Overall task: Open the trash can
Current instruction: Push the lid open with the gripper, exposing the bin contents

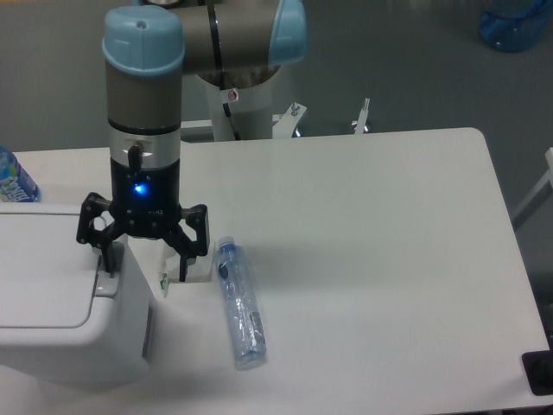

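Observation:
The trash can [60, 294] is a large white box at the table's left front, its flat lid down. My gripper [144, 272] hangs open over the can's right edge. Its left finger [109, 259] rests at the lid's right rim, where the tab sits, and the right finger [181, 266] hangs outside the can's right wall. Nothing is held between them. The tab itself is mostly hidden under the left finger.
A clear plastic bottle [240, 304] lies on the white table [363, 259] just right of the gripper. A small white block [197, 268] sits by the right finger. Another bottle [12, 180] peeks in at the left edge, behind the can.

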### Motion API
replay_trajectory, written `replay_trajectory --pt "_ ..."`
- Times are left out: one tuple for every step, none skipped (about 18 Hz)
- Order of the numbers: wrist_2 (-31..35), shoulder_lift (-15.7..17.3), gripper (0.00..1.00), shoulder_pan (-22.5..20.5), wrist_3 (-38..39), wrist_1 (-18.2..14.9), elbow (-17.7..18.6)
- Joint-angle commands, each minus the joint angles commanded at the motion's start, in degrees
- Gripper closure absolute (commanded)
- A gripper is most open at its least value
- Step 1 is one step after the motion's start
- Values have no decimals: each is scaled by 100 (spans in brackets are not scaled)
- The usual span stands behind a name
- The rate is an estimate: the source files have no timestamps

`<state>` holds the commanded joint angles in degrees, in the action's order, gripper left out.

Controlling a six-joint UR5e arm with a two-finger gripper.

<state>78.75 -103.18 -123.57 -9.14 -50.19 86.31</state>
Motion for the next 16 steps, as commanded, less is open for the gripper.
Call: replay_trajectory --pt "0 0 0 0 -9 0 0" --pt "0 0 0 0 -9 0 0" --pt "0 0 0 0 -17 0 -9" --pt "0 0 0 -9 -44 0 -17" --pt "0 9 0 -9 -87 0 -70" --pt "0 9 0 -9 -88 0 -149" --pt "-9 9 0 -17 -88 0 -245" --pt "-9 26 0 -61 -79 -9 -307" --pt "0 35 0 -88 -79 -9 -360" --pt "0 44 0 -149 -79 -9 -369" --pt "-9 53 0 -254 -97 -9 -369" --pt "0 61 0 -316 -114 0 -387" --pt "35 53 0 -325 -123 -9 -422" --pt "61 53 0 -360 -123 -9 -431" --pt "62 53 0 -482 -123 -17 -413" --pt "53 61 0 -588 -123 -35 -404"
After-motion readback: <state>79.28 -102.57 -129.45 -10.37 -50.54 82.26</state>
